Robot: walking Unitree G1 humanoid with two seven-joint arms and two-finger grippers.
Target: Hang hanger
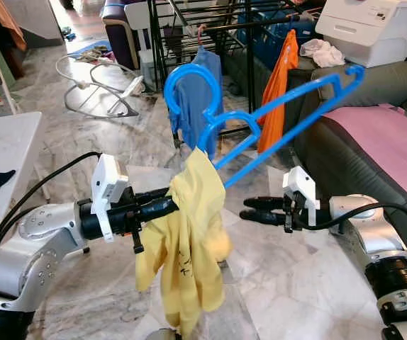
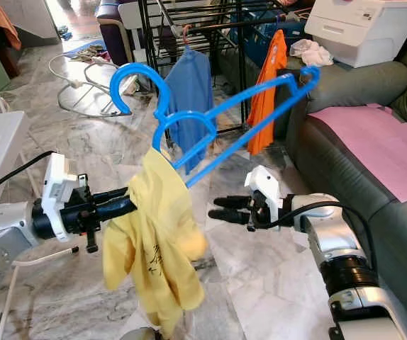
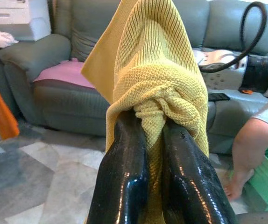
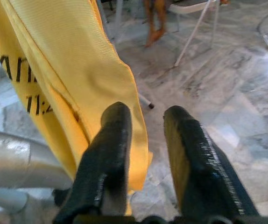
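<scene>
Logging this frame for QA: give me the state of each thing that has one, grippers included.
left gripper: shut on yellow shirt
right gripper: open, empty, beside the shirt
yellow shirt: draped from blue hanger's end, bunched at the left gripper
blue hanger: tilted, raised in the air, not on rack
drying rack: blue and orange garments hanging

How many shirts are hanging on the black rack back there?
2. A blue shirt hangs at the drying rack's left end, and an orange shirt hangs to its right, near the sofa. More may be hidden behind them.
</scene>
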